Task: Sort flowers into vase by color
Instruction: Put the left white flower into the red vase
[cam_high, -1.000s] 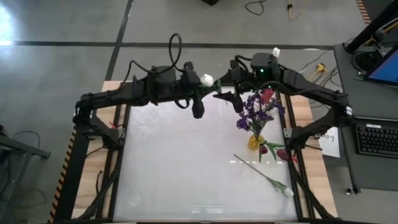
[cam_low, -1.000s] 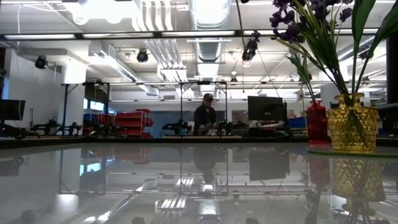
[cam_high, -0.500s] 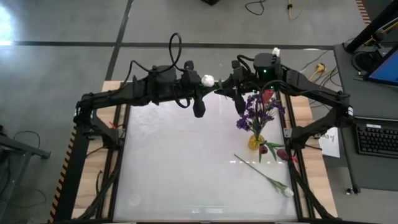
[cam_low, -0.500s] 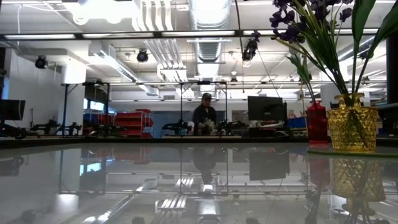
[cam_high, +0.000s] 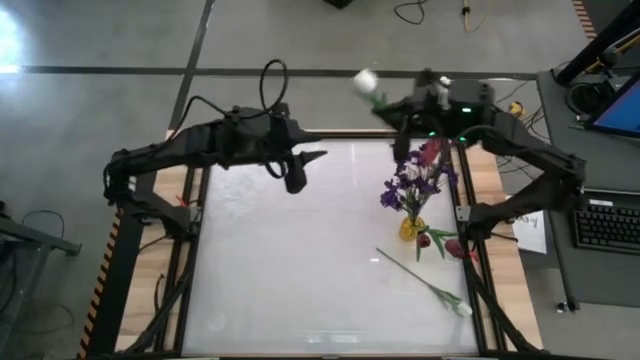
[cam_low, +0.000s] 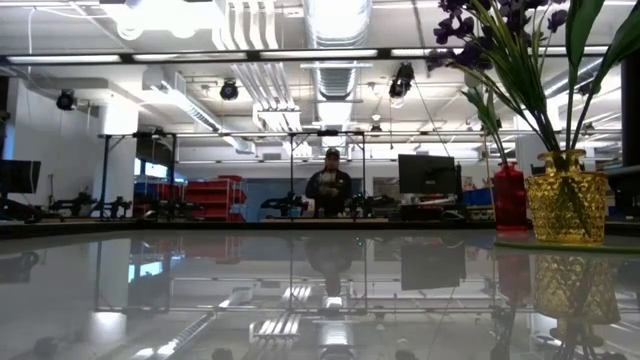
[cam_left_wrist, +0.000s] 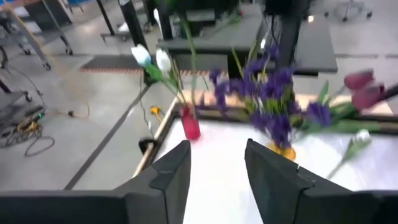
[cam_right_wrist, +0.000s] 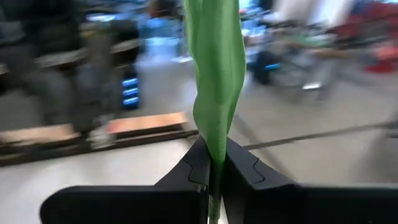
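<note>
My right gripper (cam_right_wrist: 214, 177) is shut on a white tulip, whose bud (cam_high: 365, 80) is up over the table's far edge. My left gripper (cam_left_wrist: 214, 168) stands open with nothing between its fingers, over the far left middle of the table (cam_high: 312, 158). A yellow vase (cam_high: 408, 228) at the right holds purple sprays (cam_high: 415, 178). A red vase (cam_left_wrist: 189, 127) at the far right corner holds white tulips (cam_left_wrist: 152, 59). Another white tulip (cam_high: 440, 292) lies flat on the table near the right edge. Dark red buds (cam_high: 428, 240) show beside the yellow vase. My right gripper pinches the white tulip's green stem, where a broad leaf (cam_right_wrist: 214, 146) runs along it, between its two fingers (cam_right_wrist: 242, 171). The fingers come in about level and lie across the stem. The flower is lifted clear of the table, its bud end above the fingers.
The table top (cam_high: 300, 270) is glossy and mirrors the room. Dark frame rails (cam_high: 150, 260) run along both its sides. In the low view a person (cam_low: 332, 185) stands far behind the table among benches and screens.
My right gripper has shut on the white tulip's stem while my left gripper still held it. My left gripper has then let go and drawn back toward the table's left. My right gripper has carried the flower up and toward the far right, the bud now beyond the far edge.
</note>
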